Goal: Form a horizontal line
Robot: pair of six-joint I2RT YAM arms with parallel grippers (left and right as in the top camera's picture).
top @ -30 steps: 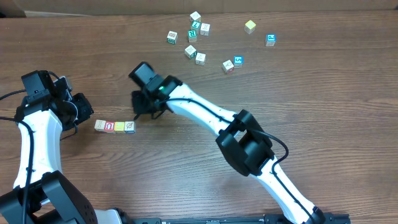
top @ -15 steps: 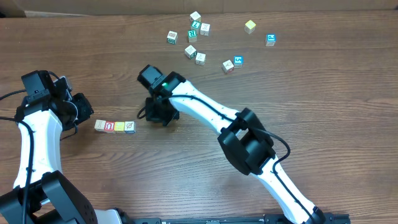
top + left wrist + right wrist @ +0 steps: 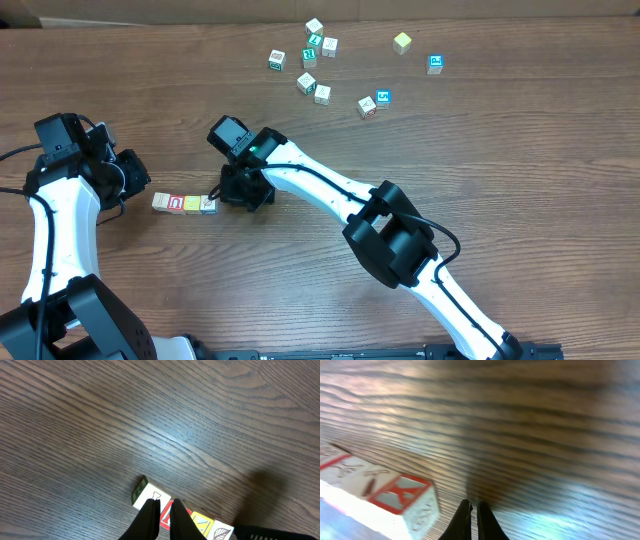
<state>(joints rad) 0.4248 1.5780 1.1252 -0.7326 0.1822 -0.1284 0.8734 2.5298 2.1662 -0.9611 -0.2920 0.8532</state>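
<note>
The horizontal line (image 3: pixel 184 204) is a short row of four touching cubes at the left of the table: white, red-lettered, yellow, pale blue-edged. In the left wrist view it lies at the bottom edge (image 3: pixel 200 524), and the left gripper (image 3: pixel 162 520) is shut and empty, its tips over the white and red cubes. From overhead the left gripper (image 3: pixel 135 185) sits just left of the row. My right gripper (image 3: pixel 220 192) is at the row's right end, shut and empty (image 3: pixel 472 520). A blurred red-lettered cube face (image 3: pixel 402 495) lies to its left.
Several loose letter cubes (image 3: pixel 314 62) are scattered at the far middle and far right, among them a yellow-green one (image 3: pixel 402 42) and a blue one (image 3: pixel 435 63). The right arm (image 3: pixel 330 185) stretches across the table's middle.
My right gripper swung right and down, then came back left to the row's right end. The row and the left arm have not moved.
</note>
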